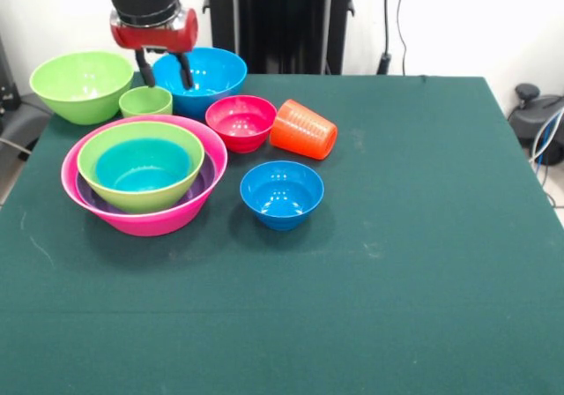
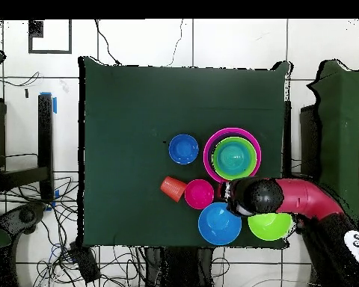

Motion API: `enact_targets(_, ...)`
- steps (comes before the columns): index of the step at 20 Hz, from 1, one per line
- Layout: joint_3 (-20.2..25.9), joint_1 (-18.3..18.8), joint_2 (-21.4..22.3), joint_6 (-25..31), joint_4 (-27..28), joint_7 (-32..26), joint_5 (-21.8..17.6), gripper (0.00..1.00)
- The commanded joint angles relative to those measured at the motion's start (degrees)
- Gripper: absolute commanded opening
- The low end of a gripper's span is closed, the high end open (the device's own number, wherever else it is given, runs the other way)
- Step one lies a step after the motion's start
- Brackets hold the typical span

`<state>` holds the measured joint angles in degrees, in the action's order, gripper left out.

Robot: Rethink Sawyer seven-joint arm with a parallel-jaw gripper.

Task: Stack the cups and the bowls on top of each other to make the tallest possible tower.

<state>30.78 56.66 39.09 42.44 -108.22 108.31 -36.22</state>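
My gripper (image 1: 165,70) is open and empty. It hangs just above and behind the short lime-green cup (image 1: 145,101), which stands upright, and in front of the large blue bowl (image 1: 204,76). The teal bowl (image 1: 141,166) sits inside a lime-green bowl (image 1: 176,197), inside the purple bowl (image 1: 204,179), inside the huge pink bowl (image 1: 150,223). The small red bowl (image 1: 241,122), the small blue bowl (image 1: 282,194) and a second lime-green bowl (image 1: 82,85) stand alone. The ribbed orange cup (image 1: 302,129) lies on its side next to the red bowl.
In the overhead view my arm (image 2: 295,196) reaches over the table's right edge between the nested bowls (image 2: 232,155) and the lone lime-green bowl (image 2: 270,226), and hides the lime-green cup. The green tablecloth (image 1: 423,236) covers the table.
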Motion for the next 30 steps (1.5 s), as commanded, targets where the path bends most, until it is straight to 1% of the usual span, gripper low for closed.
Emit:
enact_targets(1,-1.05,-2.18,-6.09,-3.27,0.15,-1.83,-2.22,1.00)
enact_targets(6,-0.39,-2.19,-8.63,-2.14,3.76,-3.82,-2.51,1.00)
enact_targets(9,0.58,-2.15,-9.93,-0.21,6.33,-6.36,-2.40,1.00)
enact_targets(16,1.32,-2.15,-10.71,0.81,7.87,-8.16,-2.67,1.00)
enact_targets(20,1.52,-2.32,-9.75,1.61,7.69,-8.10,-2.48,1.00)
enact_targets(27,1.84,-2.82,-3.56,4.37,4.62,-7.08,-0.65,1.00)
enact_targets(30,1.87,-3.00,-3.07,5.05,4.61,-7.29,-0.41,1.00)
